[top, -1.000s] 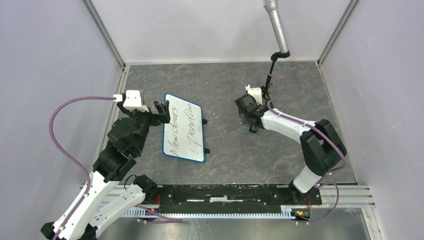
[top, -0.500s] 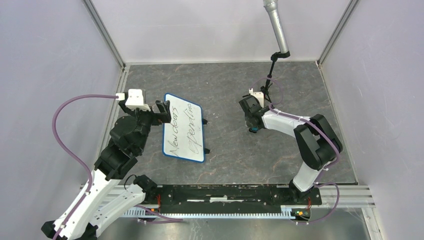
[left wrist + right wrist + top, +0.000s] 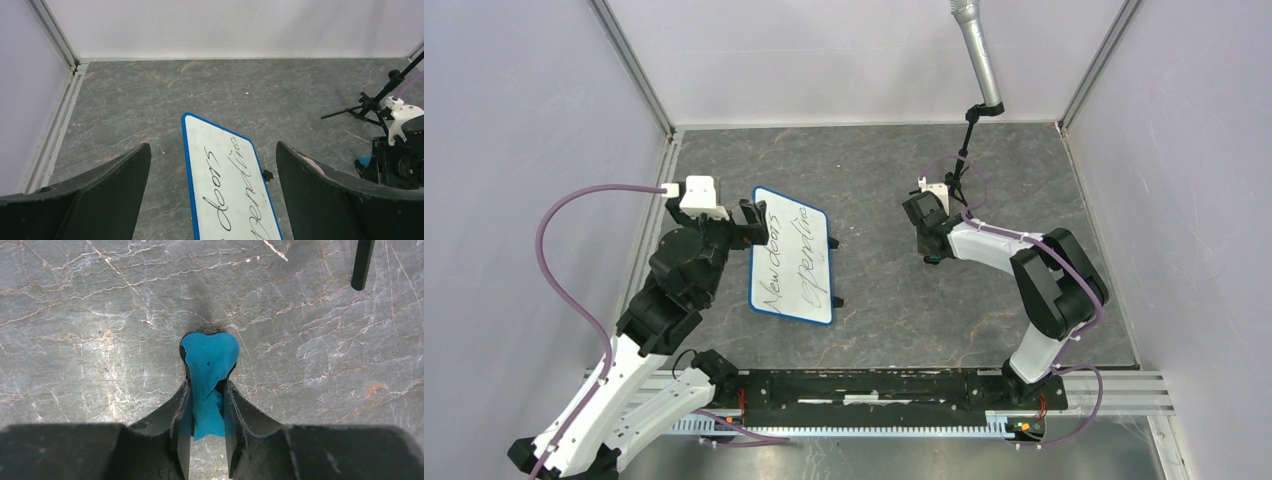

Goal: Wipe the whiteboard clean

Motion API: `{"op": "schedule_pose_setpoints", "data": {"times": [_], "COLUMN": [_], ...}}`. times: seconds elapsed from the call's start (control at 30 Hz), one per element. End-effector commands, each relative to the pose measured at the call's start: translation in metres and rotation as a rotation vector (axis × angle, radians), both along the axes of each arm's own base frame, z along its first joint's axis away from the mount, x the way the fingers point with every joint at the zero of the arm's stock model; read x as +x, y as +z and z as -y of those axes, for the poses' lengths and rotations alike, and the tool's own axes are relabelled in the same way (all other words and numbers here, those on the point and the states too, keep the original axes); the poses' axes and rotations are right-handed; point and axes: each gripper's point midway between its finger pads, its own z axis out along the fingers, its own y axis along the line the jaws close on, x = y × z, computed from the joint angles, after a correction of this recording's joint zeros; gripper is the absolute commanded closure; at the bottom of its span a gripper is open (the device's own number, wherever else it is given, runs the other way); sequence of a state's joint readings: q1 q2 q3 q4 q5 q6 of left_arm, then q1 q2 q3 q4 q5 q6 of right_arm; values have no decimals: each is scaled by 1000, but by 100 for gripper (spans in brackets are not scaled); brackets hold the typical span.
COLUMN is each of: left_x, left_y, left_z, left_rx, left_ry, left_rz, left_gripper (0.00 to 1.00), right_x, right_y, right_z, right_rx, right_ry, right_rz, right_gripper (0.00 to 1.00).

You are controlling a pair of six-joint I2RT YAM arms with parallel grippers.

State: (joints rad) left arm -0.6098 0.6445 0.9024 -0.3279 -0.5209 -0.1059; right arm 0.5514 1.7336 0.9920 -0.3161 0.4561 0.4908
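From above, blue-rimmed white rectangular whiteboard bearing black handwriting on grey stone-patterned table, left gripper at its far-left edge, right gripper well to its right; left wrist view, jaws spread wide either side of the whiteboard's far end; right wrist view, jaws pinching small blue eraser block against the table.

White-and-black left arm and right arm, looping purple cables, black wedge-shaped claw fingers.

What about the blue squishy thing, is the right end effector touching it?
Touching. The right wrist view shows the right end effector squeezing the blue eraser between both fingers, pinching it narrow.
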Motion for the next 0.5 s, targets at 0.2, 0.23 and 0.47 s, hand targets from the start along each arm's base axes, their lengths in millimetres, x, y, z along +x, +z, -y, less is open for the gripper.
{"op": "schedule_pose_setpoints", "data": {"times": [0.2,0.23,0.47], "left_x": [14,16,34], "left_y": [-10,-15,-42], "left_z": [10,11,9], "left_rx": [-1,8,11], "left_ry": [7,12,78], "left_rz": [-57,-78,-287], "left_gripper": [0,0,0], "right_x": [32,37,49], "right_y": [79,95,184], "right_z": [-85,-98,-201], "right_rx": [336,391,691], "right_ry": [440,475,754], "right_rz": [357,417,654], "right_gripper": [85,86,88]}}
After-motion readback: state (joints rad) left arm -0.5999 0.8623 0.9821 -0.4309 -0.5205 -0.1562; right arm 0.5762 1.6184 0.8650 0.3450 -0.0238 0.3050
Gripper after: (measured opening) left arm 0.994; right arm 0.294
